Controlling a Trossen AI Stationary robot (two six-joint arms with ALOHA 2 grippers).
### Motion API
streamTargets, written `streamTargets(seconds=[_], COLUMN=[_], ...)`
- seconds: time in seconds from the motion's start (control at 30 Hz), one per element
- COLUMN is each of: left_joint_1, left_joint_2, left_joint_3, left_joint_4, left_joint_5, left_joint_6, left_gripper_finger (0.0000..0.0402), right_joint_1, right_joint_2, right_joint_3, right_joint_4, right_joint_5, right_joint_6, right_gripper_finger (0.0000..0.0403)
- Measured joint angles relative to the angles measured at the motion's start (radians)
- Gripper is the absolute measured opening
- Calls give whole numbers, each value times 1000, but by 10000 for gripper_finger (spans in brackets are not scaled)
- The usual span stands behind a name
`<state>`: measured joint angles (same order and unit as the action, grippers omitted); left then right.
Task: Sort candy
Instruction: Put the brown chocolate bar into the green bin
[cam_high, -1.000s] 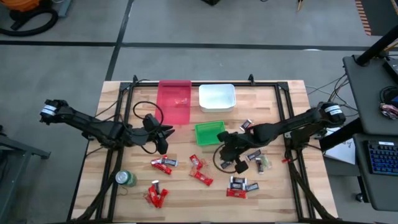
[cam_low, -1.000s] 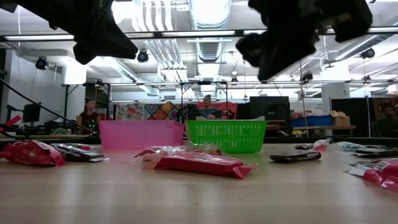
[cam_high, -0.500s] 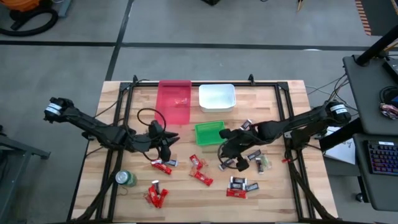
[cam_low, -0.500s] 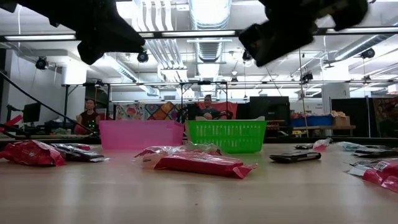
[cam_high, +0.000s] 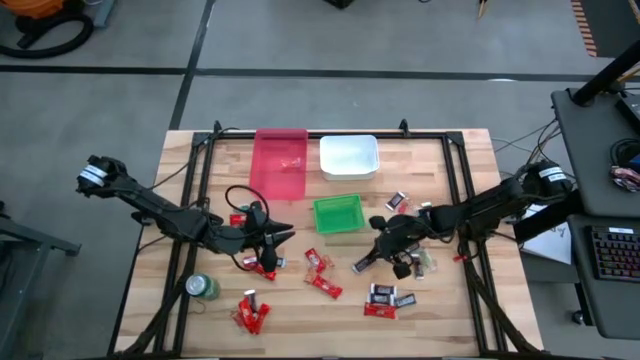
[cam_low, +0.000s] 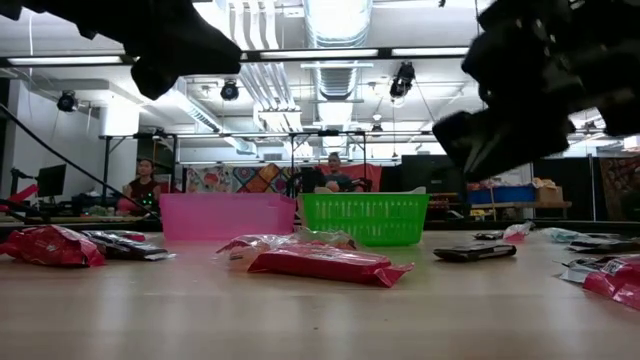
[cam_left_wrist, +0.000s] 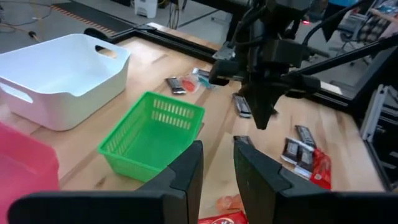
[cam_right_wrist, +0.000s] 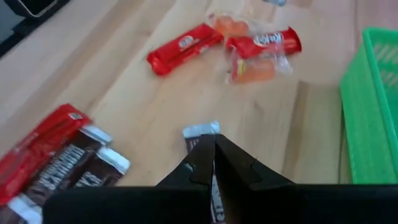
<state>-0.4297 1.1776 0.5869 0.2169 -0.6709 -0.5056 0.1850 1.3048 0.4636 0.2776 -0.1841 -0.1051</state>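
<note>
Both tools shifted rightward; right tool (cam_high: 366, 262) pinches a dark candy (cam_right_wrist: 200, 131).

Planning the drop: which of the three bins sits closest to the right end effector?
The green basket, beside the right end effector; the pink and white bins sit farther back.

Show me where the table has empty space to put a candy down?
Bare wood lies between the white bin and the table's right rail, and along the front edge right of the green can. It is crowded in the middle, where red candies and dark candies lie around both hands.
</note>
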Motion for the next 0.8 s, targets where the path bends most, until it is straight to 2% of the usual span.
streamTargets(seconds=[0.2, 0.3, 0.6, 0.8], left_joint_1=[0, 0, 0, 0], left_joint_2=[20, 22, 22, 22], left_joint_3=[0, 0, 0, 0], left_joint_4=[26, 55, 90, 90], left_joint_5=[-44, -46, -46, -46], left_joint_6=[12, 30, 60, 60], left_gripper_finger=[75, 75, 75, 75], right_joint_1=[0, 0, 0, 0], right_joint_2=[4, 27, 174, 265], right_joint_3=[-66, -65, -63, -63], right_joint_4=[102, 113, 253, 294], right_joint_5=[20, 20, 28, 28], right_joint_6=[47, 67, 132, 131], right_gripper_finger=[28, 65, 211, 266])
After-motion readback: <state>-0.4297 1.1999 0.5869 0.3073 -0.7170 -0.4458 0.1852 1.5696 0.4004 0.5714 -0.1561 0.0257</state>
